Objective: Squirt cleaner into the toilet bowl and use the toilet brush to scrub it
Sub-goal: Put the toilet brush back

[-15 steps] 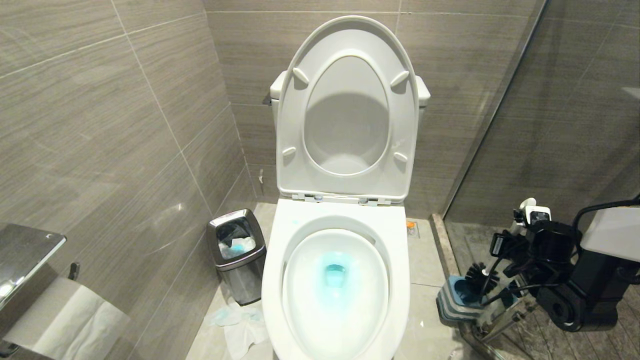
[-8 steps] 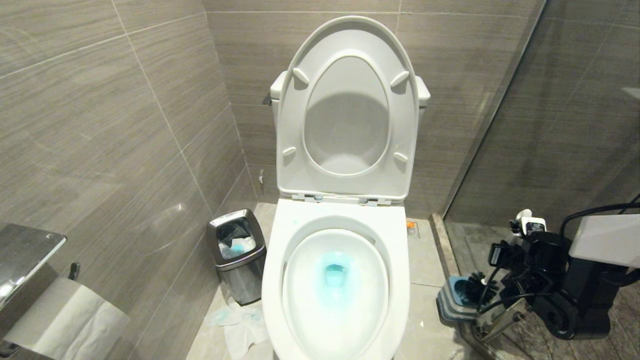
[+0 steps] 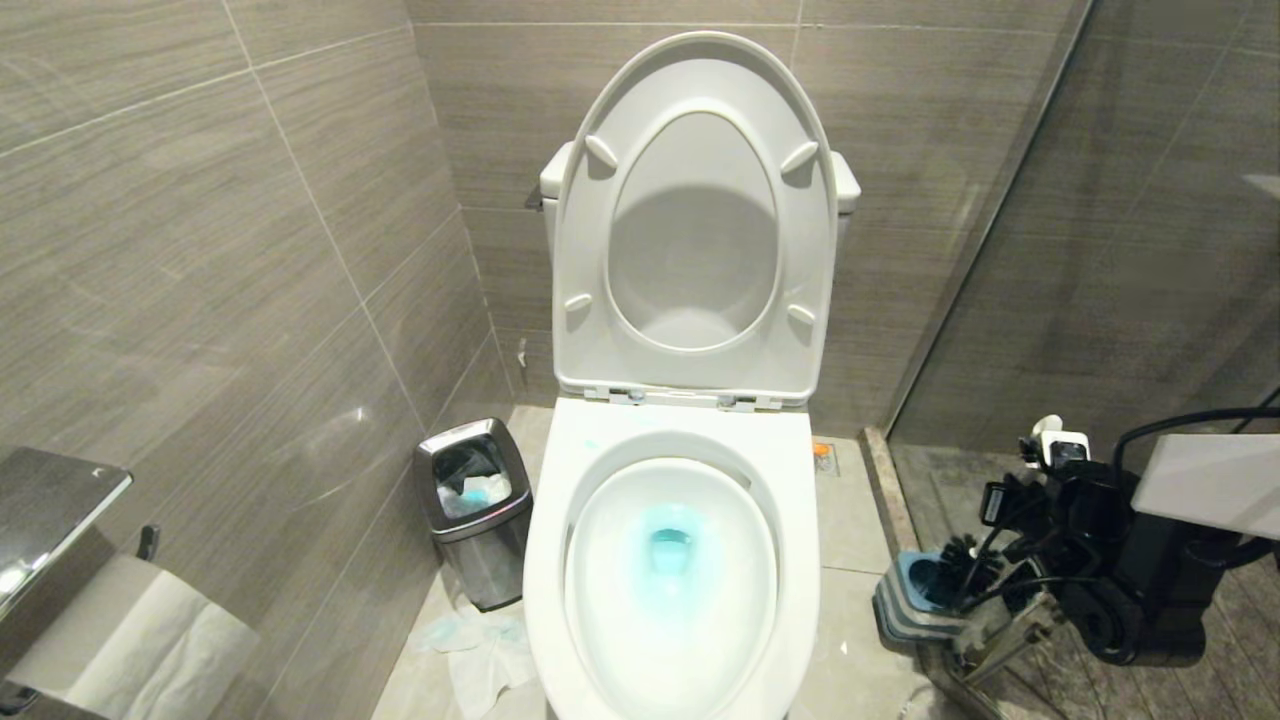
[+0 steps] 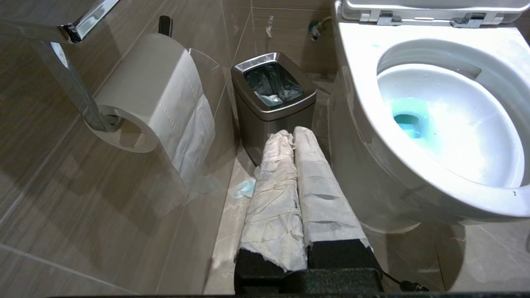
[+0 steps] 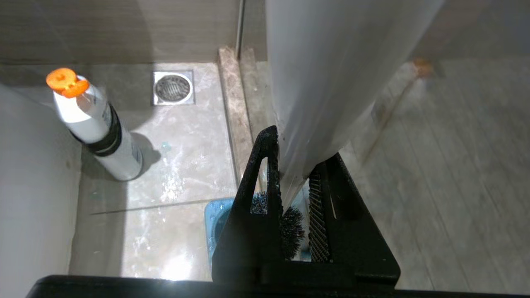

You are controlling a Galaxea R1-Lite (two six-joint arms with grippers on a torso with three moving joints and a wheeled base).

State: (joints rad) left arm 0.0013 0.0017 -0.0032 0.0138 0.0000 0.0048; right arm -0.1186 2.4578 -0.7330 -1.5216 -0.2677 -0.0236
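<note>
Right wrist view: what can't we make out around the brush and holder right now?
- Toilet brush bristles: right wrist view, mostly hidden behind the right gripper; whether they touch the holder can't be told.
- Handle top: right wrist view, cut off by the picture's upper edge.
- Holder: head view, partly behind the arm's cables.
- Bottle label: right wrist view, too small to read.

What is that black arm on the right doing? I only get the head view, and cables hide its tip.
Observer: Its right end effector is shut on the toilet brush handle, with the black bristles at the blue holder.
Operator: Where's the other arm?
Observer: Out of your view. The left end effector, wrapped in white and shut, points at the steel bin beside the toilet bowl.
</note>
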